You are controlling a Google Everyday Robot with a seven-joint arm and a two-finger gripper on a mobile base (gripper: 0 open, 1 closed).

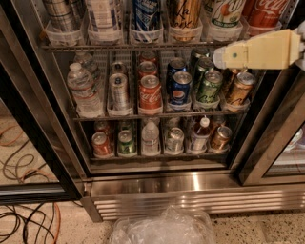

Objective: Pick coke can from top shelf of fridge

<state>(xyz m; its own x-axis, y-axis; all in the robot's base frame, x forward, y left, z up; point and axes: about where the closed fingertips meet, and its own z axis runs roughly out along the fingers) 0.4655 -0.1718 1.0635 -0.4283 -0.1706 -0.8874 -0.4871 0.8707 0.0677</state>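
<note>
The fridge (190, 183) stands open in front of me. Its top shelf (119, 46) is a wire rack with clear lane trays along the upper edge of the view. A red coke can (264, 12) stands in the rightmost lane there, its top cut off by the frame. A second red coke can (150, 93) stands on the middle shelf. My gripper (220, 57) is at the end of the cream arm that reaches in from the right. It hangs just below the top shelf's rail, below and left of the top coke can, in front of a green can (208, 86).
The top shelf also holds a blue-white can (147, 14), a gold-brown can (185, 14) and a green-white can (227, 12). Water bottles (82, 88) stand on the middle shelf at left. A black door frame (33, 128) is on the left. Cables (24, 224) and a plastic bag (164, 228) lie on the floor.
</note>
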